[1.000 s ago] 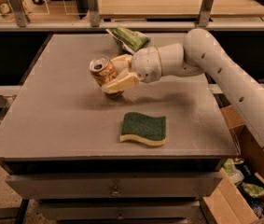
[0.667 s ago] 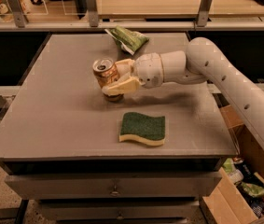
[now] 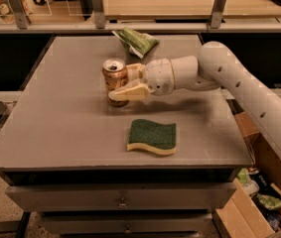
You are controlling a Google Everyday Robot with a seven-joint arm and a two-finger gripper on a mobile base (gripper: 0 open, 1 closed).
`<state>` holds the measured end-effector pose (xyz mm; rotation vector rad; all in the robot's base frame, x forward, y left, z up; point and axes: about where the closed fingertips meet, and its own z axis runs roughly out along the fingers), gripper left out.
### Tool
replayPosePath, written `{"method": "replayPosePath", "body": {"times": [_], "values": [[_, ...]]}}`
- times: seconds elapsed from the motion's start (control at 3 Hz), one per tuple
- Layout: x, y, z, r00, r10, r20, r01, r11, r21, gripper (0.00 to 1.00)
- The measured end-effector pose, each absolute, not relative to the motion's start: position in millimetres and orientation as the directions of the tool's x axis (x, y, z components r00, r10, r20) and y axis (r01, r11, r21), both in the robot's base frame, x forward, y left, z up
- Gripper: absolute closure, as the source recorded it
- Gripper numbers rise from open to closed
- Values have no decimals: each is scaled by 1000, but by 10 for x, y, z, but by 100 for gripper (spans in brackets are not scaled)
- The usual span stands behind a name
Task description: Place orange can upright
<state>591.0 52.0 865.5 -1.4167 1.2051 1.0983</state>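
The orange can (image 3: 114, 79) stands nearly upright on the grey table (image 3: 55, 118), left of centre, with its silver pull-tab top facing up. My gripper (image 3: 128, 81) reaches in from the right and its cream fingers (image 3: 130, 91) sit on either side of the can, opening around its body. The white arm runs from the gripper to the right edge of the view.
A green-and-yellow sponge (image 3: 152, 136) lies near the table's front edge, just below the gripper. A green snack bag (image 3: 137, 40) lies at the back of the table. A cardboard box (image 3: 259, 202) with items stands on the floor at lower right. A shelf rail runs behind the table.
The can has gone from tilted to nearly upright while held. The gripper has turned with it and stayed in about the same spot.
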Motion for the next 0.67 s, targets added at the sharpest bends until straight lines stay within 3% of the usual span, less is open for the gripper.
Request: {"method": "replayPosePath", "body": {"times": [0.33, 0.67], "values": [[5884, 426, 8602, 90, -175, -980, -996, -21, -88, 0], [5847, 274, 8603, 75, -224, -972, -995, 40, -86, 0]]}}
